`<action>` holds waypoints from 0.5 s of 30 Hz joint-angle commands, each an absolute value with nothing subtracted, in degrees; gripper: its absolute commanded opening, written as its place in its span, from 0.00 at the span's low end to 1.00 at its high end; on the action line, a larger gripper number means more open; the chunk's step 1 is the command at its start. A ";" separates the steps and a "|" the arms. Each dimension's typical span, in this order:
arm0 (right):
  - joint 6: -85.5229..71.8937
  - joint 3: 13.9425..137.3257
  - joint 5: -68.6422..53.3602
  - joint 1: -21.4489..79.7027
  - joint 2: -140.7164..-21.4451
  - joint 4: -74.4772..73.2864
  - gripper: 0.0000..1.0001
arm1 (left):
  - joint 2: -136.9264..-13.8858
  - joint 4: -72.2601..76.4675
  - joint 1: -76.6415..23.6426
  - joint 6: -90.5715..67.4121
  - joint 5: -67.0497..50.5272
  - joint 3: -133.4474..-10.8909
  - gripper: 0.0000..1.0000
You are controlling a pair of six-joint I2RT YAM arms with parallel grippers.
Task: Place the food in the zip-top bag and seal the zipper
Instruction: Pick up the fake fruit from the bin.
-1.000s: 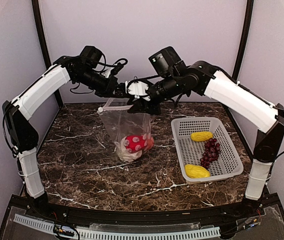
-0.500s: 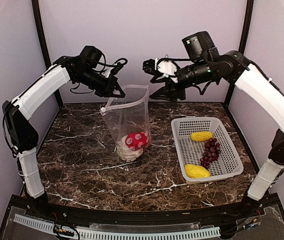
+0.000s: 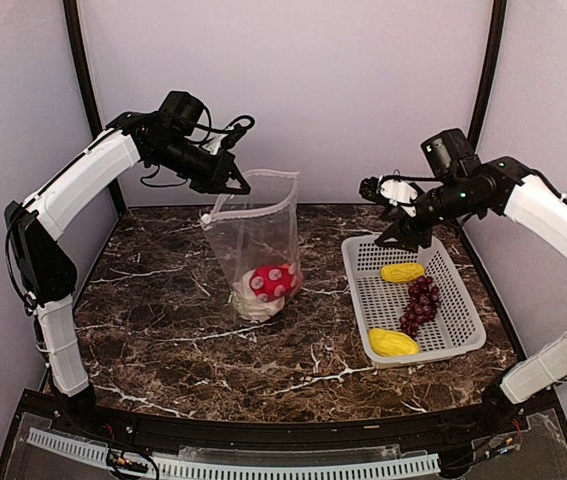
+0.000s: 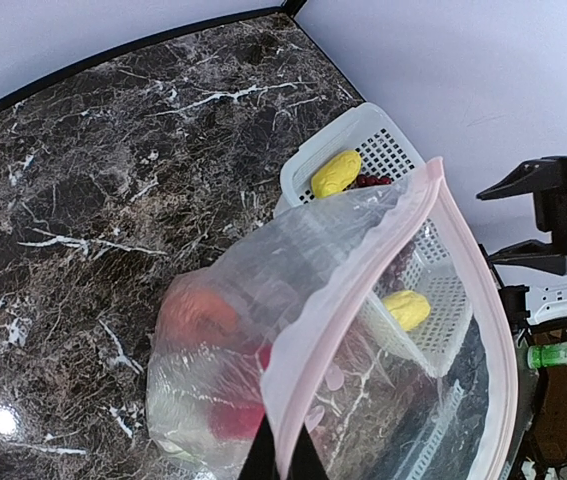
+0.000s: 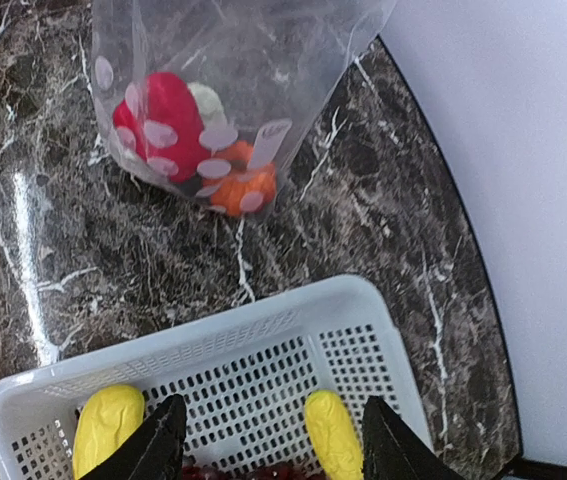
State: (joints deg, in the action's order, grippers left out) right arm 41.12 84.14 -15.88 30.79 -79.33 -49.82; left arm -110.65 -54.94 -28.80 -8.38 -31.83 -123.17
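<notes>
now my left gripper (image 3: 235, 185) pinches the zipper (image 4: 468, 250) at one corner and holds the zip-top bag (image 3: 258, 235) hanging, mouth up and open, its bottom on the table (image 3: 163, 300). inside lie already the red pepper (image 3: 271, 282), the cauliflower (image 3: 248, 304) and the pumpkin (image 5: 245, 188). my right gripper (image 3: 395, 215) is spread wide and empty above the far end of the basket (image 3: 463, 335), where the two yellow pieces (image 3: 394, 342) and the grape bunch (image 3: 421, 300) lie. i think the far yellow piece (image 3: 402, 271) is next: go down straight, fingers across its short side and away from the basket wall, close firmly, then lift clear of the rim. the left must not sag, or the mouth closes.
</notes>
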 commanded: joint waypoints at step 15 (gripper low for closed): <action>37.02 63.07 -21.00 29.83 -81.17 -55.55 0.59 | -109.90 -54.68 -29.09 -8.98 -31.23 -122.57 0.01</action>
State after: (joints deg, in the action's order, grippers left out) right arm 38.24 65.71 -17.12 29.93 -79.72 -52.60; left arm -110.67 -54.92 -28.80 -8.80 -31.81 -123.15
